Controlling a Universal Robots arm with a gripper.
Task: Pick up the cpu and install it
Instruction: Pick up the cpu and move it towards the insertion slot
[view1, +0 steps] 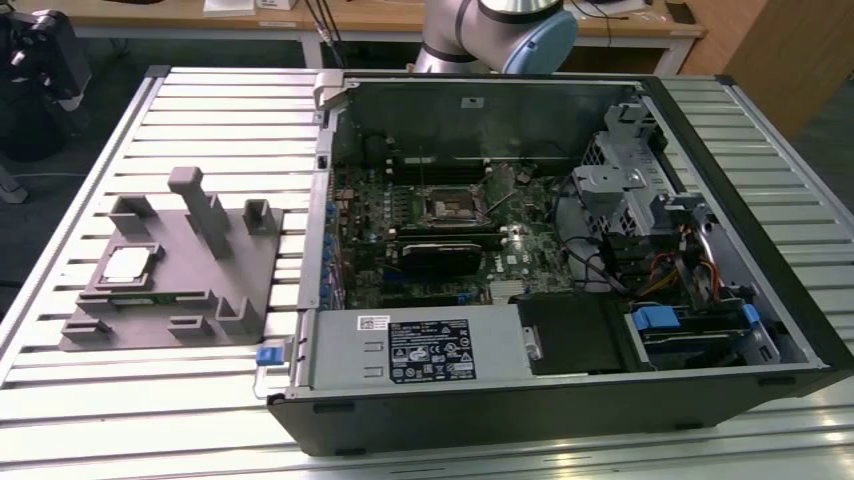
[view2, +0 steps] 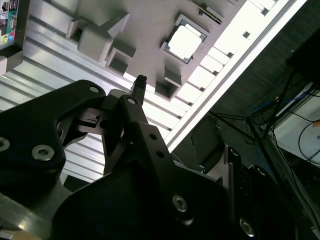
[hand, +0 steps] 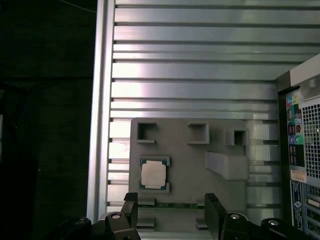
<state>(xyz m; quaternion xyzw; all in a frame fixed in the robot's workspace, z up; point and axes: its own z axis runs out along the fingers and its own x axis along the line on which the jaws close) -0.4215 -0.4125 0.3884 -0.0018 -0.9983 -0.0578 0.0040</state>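
Note:
The cpu (view1: 127, 265) is a small square chip with a pale metal top. It lies in a recess of the grey fixture block (view1: 174, 290) on the exterior view's left. The first wrist view looks down on the cpu (hand: 153, 175), and my gripper (hand: 170, 201) hangs above the block a little to one side of the chip. It is open, its two black fingers (hand: 131, 207) wide apart with nothing between them. In the second wrist view the cpu (view2: 184, 41) shows beyond a fingertip (view2: 141, 80). The black socket (view1: 451, 208) sits on the motherboard inside the open computer case.
The open case (view1: 561, 400) takes up the table's middle and right, with drive cages and cables inside. Upright posts (view1: 200, 205) rise from the fixture block. The slatted metal table (view1: 80, 410) ends just left of the block. The arm's base (view1: 494, 30) stands behind the case.

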